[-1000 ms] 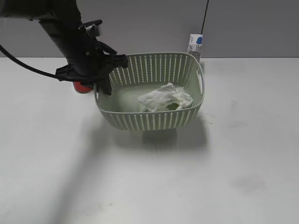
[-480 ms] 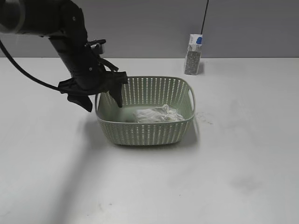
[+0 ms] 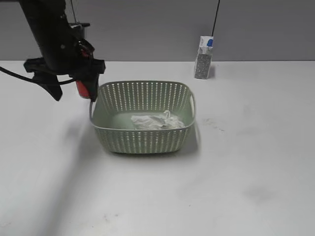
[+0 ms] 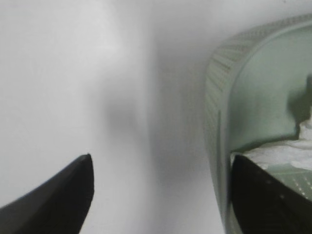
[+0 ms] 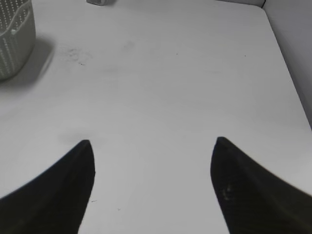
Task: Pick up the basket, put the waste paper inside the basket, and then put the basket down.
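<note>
The left pincer (image 3: 69, 88) hung spread, gripping nothing; just right of it the basket (image 3: 142, 140) sat on the surface (image 3: 246, 162), holding the waste paper (image 3: 156, 122).

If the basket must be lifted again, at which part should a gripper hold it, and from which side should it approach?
Probably the basket's left rim, next to the open left gripper. Come from above, one finger inside and one outside the thin upright wall. The basket sits flat on the table, and the waste paper lies toward the middle and right, away from that wall.
</note>
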